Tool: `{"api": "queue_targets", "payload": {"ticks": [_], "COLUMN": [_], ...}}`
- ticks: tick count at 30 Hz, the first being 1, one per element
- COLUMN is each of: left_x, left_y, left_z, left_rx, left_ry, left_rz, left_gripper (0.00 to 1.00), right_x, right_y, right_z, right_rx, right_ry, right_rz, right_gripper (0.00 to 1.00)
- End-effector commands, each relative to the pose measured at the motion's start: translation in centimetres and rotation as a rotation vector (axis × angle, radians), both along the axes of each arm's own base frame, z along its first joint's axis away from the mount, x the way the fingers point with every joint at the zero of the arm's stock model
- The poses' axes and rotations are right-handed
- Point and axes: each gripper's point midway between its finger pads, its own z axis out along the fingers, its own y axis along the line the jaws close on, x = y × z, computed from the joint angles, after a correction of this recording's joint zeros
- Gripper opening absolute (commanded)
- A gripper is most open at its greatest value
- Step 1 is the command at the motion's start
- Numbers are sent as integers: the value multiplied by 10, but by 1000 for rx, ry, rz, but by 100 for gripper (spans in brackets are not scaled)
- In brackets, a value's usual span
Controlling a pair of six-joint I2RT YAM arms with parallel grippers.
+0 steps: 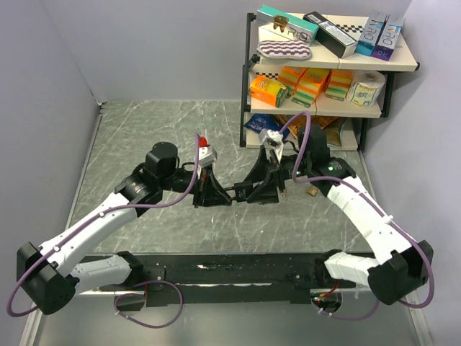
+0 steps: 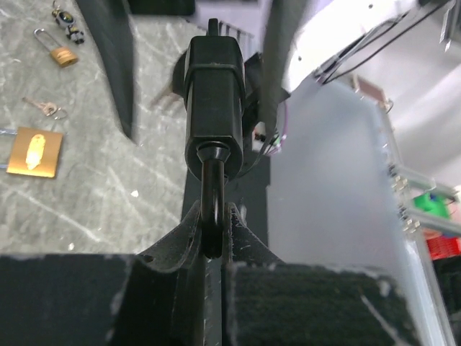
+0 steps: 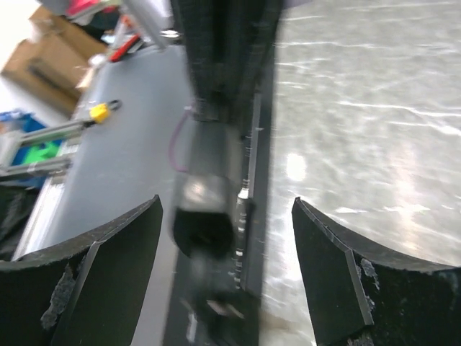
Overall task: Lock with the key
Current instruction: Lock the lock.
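Observation:
A black padlock (image 2: 214,94) hangs above the table between the two arms (image 1: 234,190). My left gripper (image 2: 214,216) is shut on its dark shackle (image 2: 212,180), and shows at centre in the top view (image 1: 207,193). A short dark stub (image 2: 212,26) sticks out of the lock's far end; I cannot tell whether it is the key. My right gripper (image 3: 227,209) faces the lock's end (image 3: 209,216) with its fingers wide open on either side, touching nothing. That view is blurred. In the top view the right gripper (image 1: 261,191) sits right of the lock.
On the marble table lie a small brass padlock (image 2: 63,55), a loose key (image 2: 45,107) and a square brass padlock. A shelf (image 1: 328,63) of boxes stands at the back right. A black rail (image 1: 230,274) runs along the near edge.

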Motion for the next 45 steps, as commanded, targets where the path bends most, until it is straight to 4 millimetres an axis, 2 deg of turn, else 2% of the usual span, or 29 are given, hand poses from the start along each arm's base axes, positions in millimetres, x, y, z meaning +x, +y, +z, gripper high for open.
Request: {"api": "queue_targets", "payload": {"ticks": [1,6,9,13,19,20,23,34,45], "left_x": [-9,-11,-10,-6,-2,-2,0,9,18], "left_y": [7,8,9,10,11,11,13,23,39], "left_z": [29,30,27,21,14,14,10,2,-2], "left_rx": [-74,-76,-65,-51,-35,-36,-25,-13,6], "left_ry": [-186,-178,-176,-162,-144,-145,-138,-120,-107], "left_rz": [-53,-48,-46,-36,-30,-31,-24,-9,36], "left_gripper": [1,1,1,1,1,1,1,1,1], "right_x": [12,16,13,8,4,4,4,18,31], "right_y": [-10,-13,-15,-18,-22,-22,-24,-46,-53], "right_z": [5,2,1,-1,-4,-5,-4,-5,-7], "right_rx": [-10,-20,-21,-33,-50,-52,-57,-45,-44], "right_ry": [-80,-106,-119,-157,-184,-185,-183,-116,-96], "right_rz": [-20,-22,-9,0,6,5,-5,-78,-128], "right_gripper": [81,78,66,44,24,15,1,0,0]}}
